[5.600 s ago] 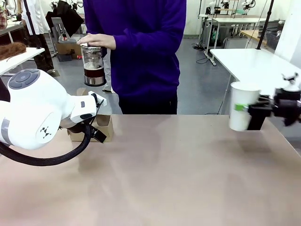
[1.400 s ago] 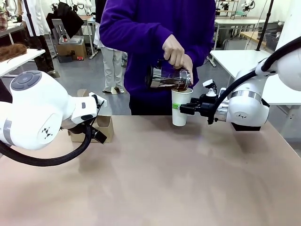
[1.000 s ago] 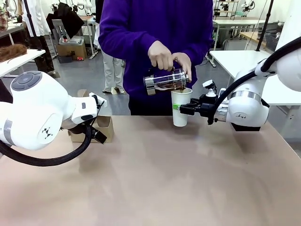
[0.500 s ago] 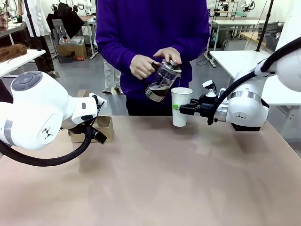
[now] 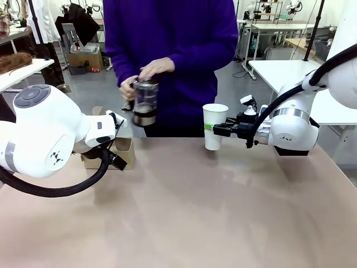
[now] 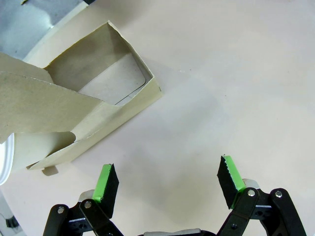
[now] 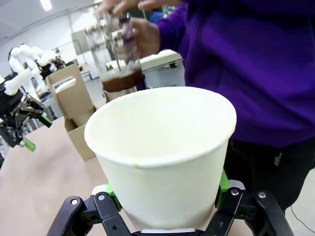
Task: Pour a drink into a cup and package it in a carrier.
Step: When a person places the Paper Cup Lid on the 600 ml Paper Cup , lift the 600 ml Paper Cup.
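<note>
A person in a purple top (image 5: 167, 33) stands at the far side of the table (image 5: 195, 212). The person holds a glass jug (image 5: 145, 103) upright in the air, one hand (image 5: 157, 67) on its lid. The jug is left of the cup and well apart from it, with a little dark drink (image 5: 144, 118) in its bottom. The left arm's big white joint covers part of the carrier (image 5: 121, 152), which rests near the table's far left edge, brown cardboard with its wells open. The left gripper (image 6: 168, 177) hangs over bare table just beside the carrier, jaws spread wide with nothing between them. The right gripper (image 5: 214, 129) clamps the cup (image 5: 215, 120) from the side, green pads halfway up its wall, near the middle of the far edge. The cup is upright, plain white paper, tapering downward, its top open. Its inner wall shows white, and the rim hides its bottom.
</note>
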Action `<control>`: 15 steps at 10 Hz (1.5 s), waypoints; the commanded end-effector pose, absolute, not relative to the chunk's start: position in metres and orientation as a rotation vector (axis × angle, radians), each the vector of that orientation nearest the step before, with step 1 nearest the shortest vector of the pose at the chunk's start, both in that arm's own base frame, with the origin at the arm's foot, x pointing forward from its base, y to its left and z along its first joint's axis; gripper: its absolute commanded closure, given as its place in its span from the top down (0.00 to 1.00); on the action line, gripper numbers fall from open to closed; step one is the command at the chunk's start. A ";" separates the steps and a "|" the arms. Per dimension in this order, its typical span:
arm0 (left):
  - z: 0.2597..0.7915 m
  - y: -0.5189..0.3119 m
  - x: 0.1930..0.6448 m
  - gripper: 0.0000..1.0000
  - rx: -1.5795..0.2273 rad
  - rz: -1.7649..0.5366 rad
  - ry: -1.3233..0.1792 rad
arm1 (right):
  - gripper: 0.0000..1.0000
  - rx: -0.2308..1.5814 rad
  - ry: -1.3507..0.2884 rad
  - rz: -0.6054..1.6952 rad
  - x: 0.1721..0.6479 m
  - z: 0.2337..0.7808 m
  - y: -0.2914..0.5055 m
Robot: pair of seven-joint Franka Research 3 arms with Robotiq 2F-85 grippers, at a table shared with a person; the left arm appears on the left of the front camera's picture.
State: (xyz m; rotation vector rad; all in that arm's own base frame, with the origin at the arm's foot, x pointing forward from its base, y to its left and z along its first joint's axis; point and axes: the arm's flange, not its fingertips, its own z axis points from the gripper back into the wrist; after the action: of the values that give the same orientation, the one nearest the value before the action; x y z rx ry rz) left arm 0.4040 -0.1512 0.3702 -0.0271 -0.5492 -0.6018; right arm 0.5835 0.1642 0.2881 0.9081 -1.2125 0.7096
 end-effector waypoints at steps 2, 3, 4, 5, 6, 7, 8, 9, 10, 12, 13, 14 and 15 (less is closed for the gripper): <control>0.371 -0.151 0.404 1.00 -0.029 -0.602 -0.550 | 0.80 0.900 -1.213 0.705 0.583 0.291 0.166; 0.371 -0.151 0.404 1.00 -0.029 -0.602 -0.550 | 0.80 0.900 -1.213 0.705 0.583 0.291 0.166; 0.371 -0.151 0.404 1.00 -0.029 -0.602 -0.550 | 0.80 0.900 -1.213 0.705 0.583 0.291 0.166; 0.371 -0.151 0.404 1.00 -0.029 -0.602 -0.550 | 0.80 0.900 -1.213 0.705 0.583 0.291 0.166; 0.371 -0.151 0.404 1.00 -0.029 -0.602 -0.550 | 0.80 0.900 -1.213 0.705 0.583 0.291 0.166; 0.371 -0.151 0.404 1.00 -0.029 -0.602 -0.550 | 0.80 0.900 -1.213 0.705 0.583 0.291 0.166; 0.371 -0.151 0.404 1.00 -0.029 -0.602 -0.550 | 0.80 0.900 -1.213 0.705 0.583 0.291 0.166; 0.371 -0.151 0.404 1.00 -0.029 -0.602 -0.550 | 0.80 0.900 -1.213 0.705 0.583 0.291 0.166; 0.371 -0.151 0.404 1.00 -0.029 -0.602 -0.550 | 0.80 0.900 -1.213 0.705 0.583 0.291 0.166; 0.371 -0.151 0.404 1.00 -0.029 -0.602 -0.550 | 0.80 0.900 -1.213 0.705 0.583 0.291 0.166; 0.371 -0.151 0.404 1.00 -0.029 -0.602 -0.550 | 0.80 0.900 -1.213 0.705 0.583 0.291 0.166; 0.371 -0.151 0.404 1.00 -0.029 -0.602 -0.550 | 0.80 0.900 -1.213 0.705 0.583 0.291 0.166; 0.371 -0.151 0.404 1.00 -0.029 -0.602 -0.550 | 0.80 0.900 -1.213 0.705 0.583 0.291 0.166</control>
State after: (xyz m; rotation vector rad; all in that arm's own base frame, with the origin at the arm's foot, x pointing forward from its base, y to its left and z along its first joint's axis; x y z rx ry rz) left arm 0.4040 -0.1512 0.3702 -0.0271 -0.5492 -0.6018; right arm 0.5835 0.1643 0.2881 0.9082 -1.2125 0.7097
